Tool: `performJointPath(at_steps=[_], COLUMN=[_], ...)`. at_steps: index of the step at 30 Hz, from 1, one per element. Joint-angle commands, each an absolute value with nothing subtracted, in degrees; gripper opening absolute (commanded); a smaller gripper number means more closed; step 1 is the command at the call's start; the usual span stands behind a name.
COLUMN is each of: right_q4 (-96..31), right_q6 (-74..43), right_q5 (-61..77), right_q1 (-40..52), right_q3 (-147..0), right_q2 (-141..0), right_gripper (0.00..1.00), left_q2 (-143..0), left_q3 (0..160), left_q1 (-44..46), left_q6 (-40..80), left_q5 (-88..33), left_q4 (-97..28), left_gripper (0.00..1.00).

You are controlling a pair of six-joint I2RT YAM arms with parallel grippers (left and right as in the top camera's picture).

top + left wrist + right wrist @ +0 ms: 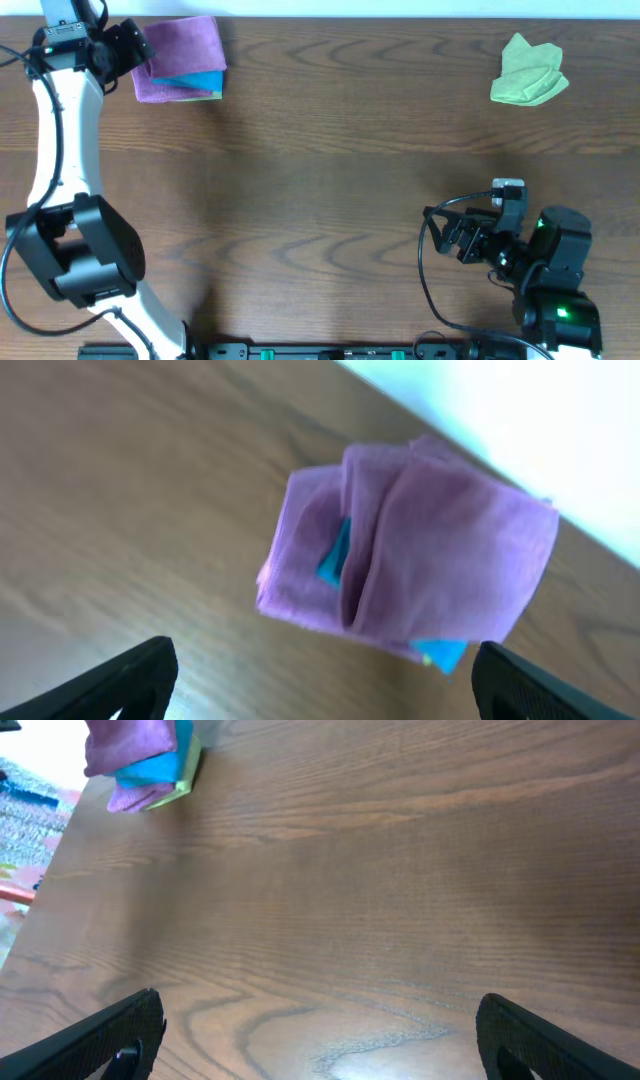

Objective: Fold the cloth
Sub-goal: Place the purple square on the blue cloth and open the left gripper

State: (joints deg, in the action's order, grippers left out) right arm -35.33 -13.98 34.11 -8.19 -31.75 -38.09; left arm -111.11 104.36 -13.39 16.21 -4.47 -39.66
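Where the job stands: judged well along. A purple cloth [185, 45] is folded and laid on a blue cloth [205, 82] at 11 o'clock on the table [320, 180]. From the right wrist, a yellow-green layer [185, 782] is made out under the blue.
Purple fold quality: loose. From the left wrist a gap is seen along the fold, with blue showing through it and at one lower corner. Edges are not squared to the stack.
Left to do: the green cloth [530, 72] at 1 o'clock is crumpled in a heap, not flattened or folded, and touched by nothing. It is judged to be the next piece.
Left arm [60, 130]: reached out to 11 o'clock, wrist just beside the 9 o'clock edge of the stack.
Left jaws: spread wide, nothing held. The purple cloth is framed between the two fingers [130, 680] but lies apart from them.
Right arm [555, 260]: placed at 5 o'clock, well apart from both the stack and the green cloth.
Right jaws: spread wide, nothing held, only bare table seen between them.
Next move (judgement): green cloth to be pulled toward table centre, flattened, then folded. Both arms are likely needed for the corners.
Risk (judgement): the stack could be nudged if the left arm is withdrawn low, and the green heap could be pinched through several layers at once.
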Motion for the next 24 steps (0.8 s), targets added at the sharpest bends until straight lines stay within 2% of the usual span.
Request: performJointPath(at_steps=[1,12,15,24], right_q4=[-35.4,-35.4,-35.4,-35.4], right_q6=[-13.2,-13.2,-13.2,-13.2], right_q5=[34.9,34.9,34.9,34.9], right_q1=[-8.6,-8.6,-8.6,-8.6], right_q3=[-31.6,-31.6,-31.6,-31.6], right_q2=[-37.8,-37.8,-37.8,-37.8], right_gripper=[0.99,0.99,0.99,0.99], left_q2=[-109.0,-106.8,-106.7,-106.7], left_q3=[105.3,105.3,105.3,105.3], left_q1=[-13.4,-11.1,-10.5,-10.6], left_q6=[15.2,15.4,15.4,16.3], left_q5=[-4.3,-11.7,-20.2,-24.1], left_q4=[-42.2,-48.7,-50.2,-58.3], left_gripper=[0.95,0.95,0.95,0.95])
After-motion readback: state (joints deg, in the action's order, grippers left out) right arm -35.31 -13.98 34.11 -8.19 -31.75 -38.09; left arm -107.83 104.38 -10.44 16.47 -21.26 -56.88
